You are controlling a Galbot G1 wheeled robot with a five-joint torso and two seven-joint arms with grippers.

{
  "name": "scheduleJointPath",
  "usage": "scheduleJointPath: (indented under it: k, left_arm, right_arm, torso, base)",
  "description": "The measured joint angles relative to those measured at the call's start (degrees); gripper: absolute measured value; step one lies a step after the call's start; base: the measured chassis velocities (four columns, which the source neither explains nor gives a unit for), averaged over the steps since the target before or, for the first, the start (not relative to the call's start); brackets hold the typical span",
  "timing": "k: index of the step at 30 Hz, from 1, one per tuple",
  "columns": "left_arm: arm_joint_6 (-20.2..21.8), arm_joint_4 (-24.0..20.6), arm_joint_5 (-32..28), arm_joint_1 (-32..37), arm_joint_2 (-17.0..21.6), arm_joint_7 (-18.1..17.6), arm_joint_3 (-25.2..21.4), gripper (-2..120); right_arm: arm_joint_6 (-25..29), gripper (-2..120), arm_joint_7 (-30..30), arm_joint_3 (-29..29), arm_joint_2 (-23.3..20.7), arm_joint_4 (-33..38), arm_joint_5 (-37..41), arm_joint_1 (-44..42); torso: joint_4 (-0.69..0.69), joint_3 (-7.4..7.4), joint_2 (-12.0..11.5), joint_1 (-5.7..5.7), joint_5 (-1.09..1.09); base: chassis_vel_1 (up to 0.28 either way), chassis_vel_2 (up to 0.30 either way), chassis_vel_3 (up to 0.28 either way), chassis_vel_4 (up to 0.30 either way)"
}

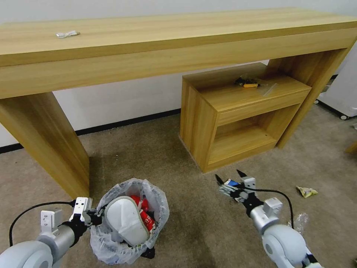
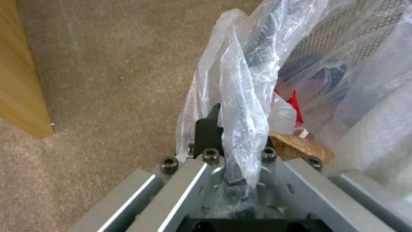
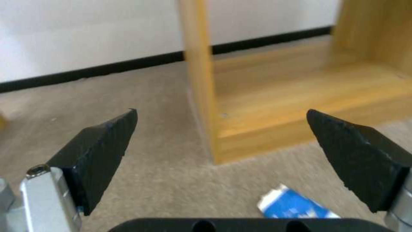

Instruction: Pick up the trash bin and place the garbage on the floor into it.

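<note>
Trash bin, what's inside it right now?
The trash bin holds a white slipper lying on top and red wrappers beside it; anything beneath the slipper is covered.

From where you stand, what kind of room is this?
Probably an office or a hotel-style room set up for cleaning practice. A long wooden desk stands against a white wall, a low wooden cabinet sits under it, and litter such as a yellow wrapper lies on the beige carpet.
</note>
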Motion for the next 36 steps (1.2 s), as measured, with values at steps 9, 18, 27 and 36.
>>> scheduleJointPath:
  k: [9, 18, 27, 36]
  left_arm:
    - [0.0, 0.8, 0.5, 0.0, 0.0, 1.5, 0.0, 0]
    - [0.0, 1.6, 2.4, 0.6, -0.4, 3.2, 0.0, 0]
    - [0.0, 1.8, 4.3, 0.8, -0.7, 5.1, 0.0, 0]
    - [0.0, 1.8, 4.6, 1.2, -0.8, 5.1, -0.4, 0]
  right_arm:
    - [2.3, 100, -2.5, 10.3, 4.2, -1.4, -0.1, -6.8]
    - [6.2, 100, -4.7, 17.0, 5.3, -3.2, 0.4, -11.1]
    - [7.8, 100, -5.1, 18.1, 5.8, -4.7, 1.4, -10.1]
    - [8.1, 100, -5.2, 18.1, 5.9, -5.4, 1.5, -9.2]
  torso:
    - [0.0, 0.0, 0.0, 0.0, 0.0]
    - [0.0, 0.0, 0.0, 0.0, 0.0]
    - [-0.03, 0.0, 0.0, 0.0, 0.0]
    - [0.02, 0.0, 0.0, 0.0, 0.0]
  base:
    - [-0.023, -0.022, -0.021, -0.023]
    - [-0.075, -0.085, -0.074, -0.079]
    - [-0.092, -0.095, -0.086, -0.095]
    - [-0.018, 0.019, 0.021, -0.019]
